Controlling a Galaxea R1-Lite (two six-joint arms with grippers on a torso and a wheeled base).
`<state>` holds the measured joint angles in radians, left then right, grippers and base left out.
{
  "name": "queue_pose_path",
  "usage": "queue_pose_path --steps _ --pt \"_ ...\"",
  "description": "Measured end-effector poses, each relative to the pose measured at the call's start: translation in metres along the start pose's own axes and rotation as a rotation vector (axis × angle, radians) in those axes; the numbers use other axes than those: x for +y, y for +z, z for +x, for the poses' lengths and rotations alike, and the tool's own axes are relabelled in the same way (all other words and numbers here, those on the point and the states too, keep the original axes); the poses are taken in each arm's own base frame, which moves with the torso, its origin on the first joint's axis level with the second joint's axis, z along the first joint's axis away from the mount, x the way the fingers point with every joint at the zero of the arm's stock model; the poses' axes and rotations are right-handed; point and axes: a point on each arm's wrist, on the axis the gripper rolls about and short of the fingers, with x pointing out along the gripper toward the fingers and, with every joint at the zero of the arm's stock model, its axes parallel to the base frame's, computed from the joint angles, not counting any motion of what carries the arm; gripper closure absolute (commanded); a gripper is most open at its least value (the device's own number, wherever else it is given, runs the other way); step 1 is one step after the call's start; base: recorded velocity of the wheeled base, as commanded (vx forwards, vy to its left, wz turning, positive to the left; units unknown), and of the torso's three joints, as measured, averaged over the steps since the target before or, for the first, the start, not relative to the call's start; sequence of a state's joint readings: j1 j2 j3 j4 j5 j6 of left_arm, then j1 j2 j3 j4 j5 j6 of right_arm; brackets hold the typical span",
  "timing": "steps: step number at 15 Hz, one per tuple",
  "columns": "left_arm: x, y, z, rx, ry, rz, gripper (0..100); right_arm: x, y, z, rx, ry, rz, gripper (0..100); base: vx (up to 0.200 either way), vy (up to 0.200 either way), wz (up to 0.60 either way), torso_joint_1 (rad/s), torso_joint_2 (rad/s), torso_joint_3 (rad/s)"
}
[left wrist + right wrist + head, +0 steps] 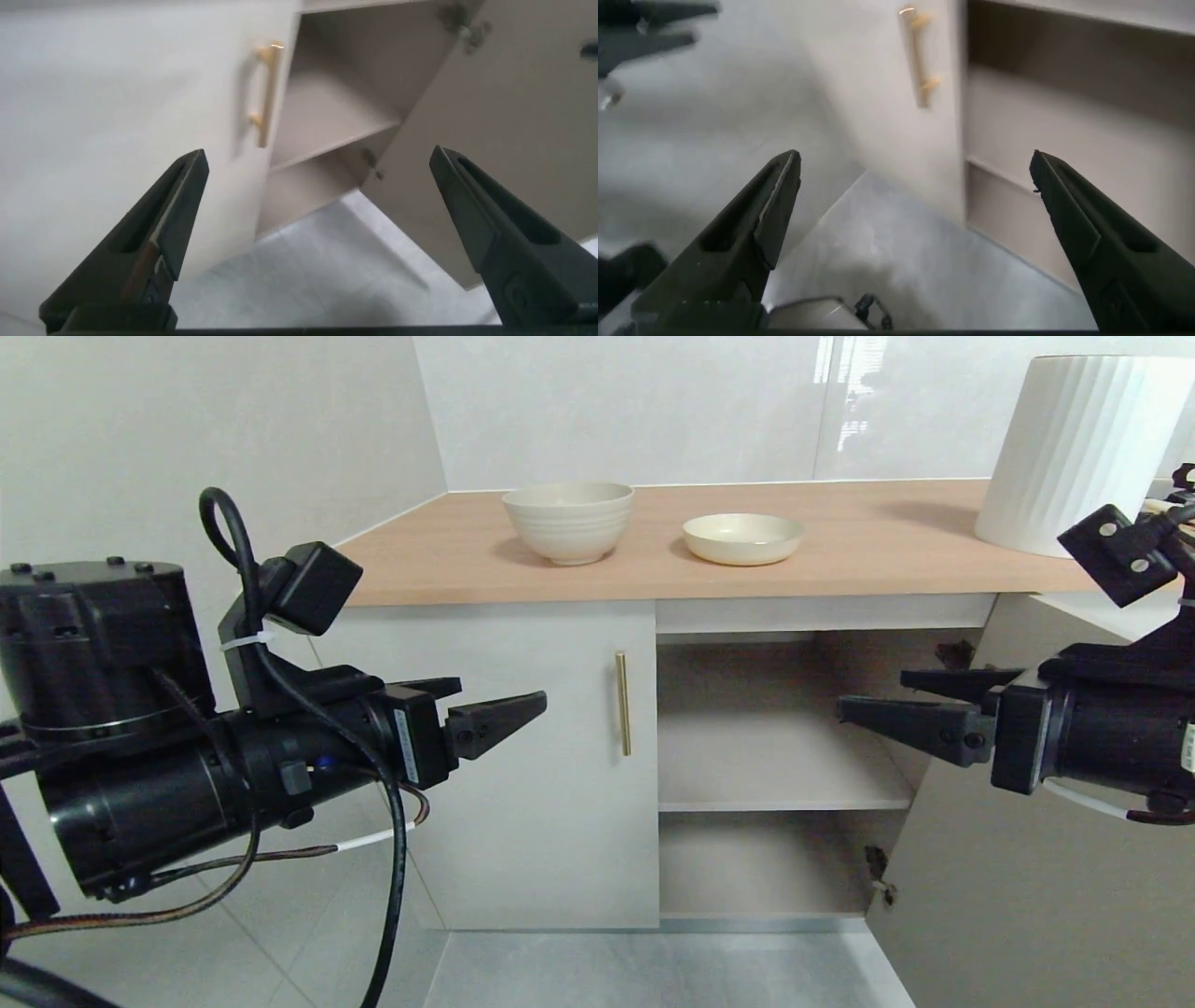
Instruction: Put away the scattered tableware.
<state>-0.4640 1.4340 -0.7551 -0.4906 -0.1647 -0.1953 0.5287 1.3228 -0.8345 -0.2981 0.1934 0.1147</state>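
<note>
bowl (569,521) is sitting upright on the counter (887,560), upper centre of the head view, set back from the front edge. dish (742,538) is sitting just right of it, apart and not touching, a bit nearer the front edge. bowl is resting above the left door (523,775), dish above the open bay. ribbed white canister (1083,448) is standing at the upper right, well apart from the dish, with bare counter running between them.

left door is sitting shut, with a brass handle (623,703) running vertically along its right edge. right door (1008,887) is standing open, angling out toward the lower right. shelf (775,765) is splitting the bay into an upper and a lower compartment, front edge facing the camera. floor (653,971) is showing along the bottom.

left gripper (502,691) is hovering at centre left, in front of the left door, about level with the handle and below the counter edge, pointing right. its jaws are standing wide apart, holding nothing. right gripper (872,693) is hovering at centre right, in front of the bay's right side, pointing left at about the same height. its jaws are also spread wide, with nothing between them. the two grippers are facing each other, well apart, with the handle and the bay's left part showing in the gap. neither is touching the cabinet or the tableware.
</note>
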Motion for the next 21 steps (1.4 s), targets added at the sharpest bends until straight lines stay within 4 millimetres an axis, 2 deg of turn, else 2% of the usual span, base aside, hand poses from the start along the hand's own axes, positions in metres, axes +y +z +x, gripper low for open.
queue_pose_path --steps 7,14,17,21 --pt "-0.002 -0.001 -0.002 -0.001 -0.004 0.037 0 0.001 0.008 0.001 -0.092 0.015 -0.008 0 0.0 0.0 0.0 0.0 0.0 0.0" --pt "-0.006 0.006 -0.012 -0.037 -0.014 0.045 0 0.001 0.007 0.0 -0.094 0.007 -0.009 0 0.2 0.0 0.0 0.001 0.0 0.002" --pt "-0.016 0.013 -0.028 -0.085 -0.051 0.056 0 0.0 0.009 -0.002 -0.11 -0.069 -0.011 0 0.067 0.0 0.0 0.001 0.0 0.001" --pt "-0.025 0.023 -0.046 -0.147 -0.084 0.066 0 0.0 0.012 -0.003 -0.122 -0.075 -0.014 0 0.0 0.0 0.0 0.0 0.0 0.0"
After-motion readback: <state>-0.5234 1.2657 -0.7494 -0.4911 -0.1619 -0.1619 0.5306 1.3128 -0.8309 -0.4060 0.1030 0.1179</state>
